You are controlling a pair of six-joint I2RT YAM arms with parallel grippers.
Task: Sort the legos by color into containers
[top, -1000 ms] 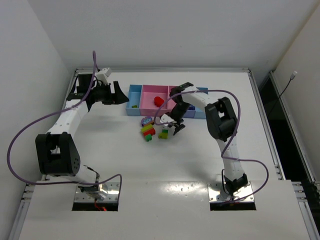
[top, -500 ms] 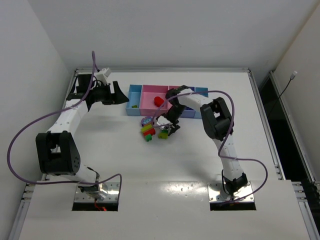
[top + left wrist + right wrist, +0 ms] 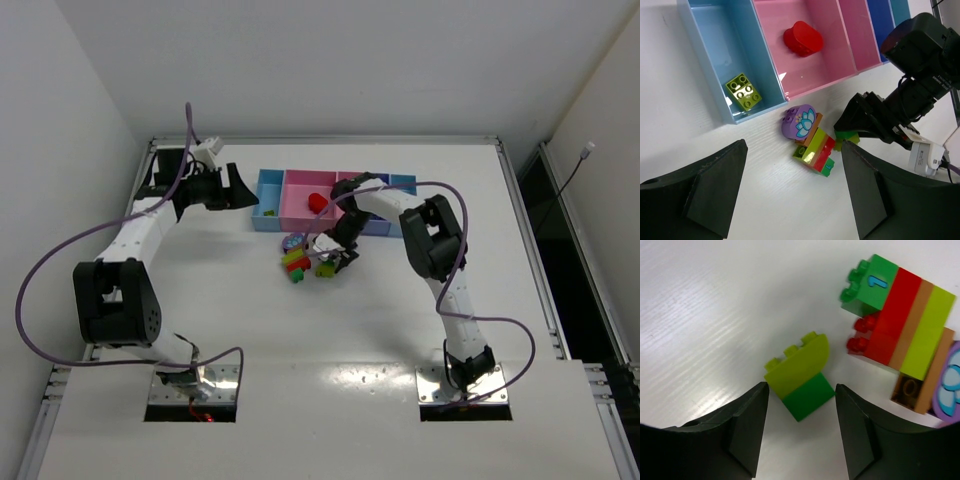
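Nearest you on the white bench (image 3: pixel 400 330), your right hand (image 3: pixel 801 390) is set down over a small two-part plastic brick, lime on top of dark green (image 3: pixel 799 371). The brick lies flat on the bench between the two fingers. The fingers stand apart on either side of it, their inner faces right at its edges. You cannot tell from the wrist view whether they are pressing on it.

Just beside that brick, on its left in the overhead view and not touching it, lies a joined stack of plastic bricks in green, red, tan and lime (image 3: pixel 900 315). A rounded purple piece with a blue flower print (image 3: pixel 797 121) sits against the far end of the stack.

Beyond these stands the row of joined shallow plastic bins (image 3: pixel 855 45). The light blue end bin (image 3: pixel 715 45) holds one lime studded brick (image 3: pixel 743 91) at its near end. The pink bin (image 3: pixel 775 55) next to it holds one red rounded piece (image 3: pixel 803 39).

Your left hand (image 3: pixel 240 188) hangs at the left end of the row, fingers wide apart and holding nothing. The stack and the purple piece lie on the bench below it, well clear of both fingers.
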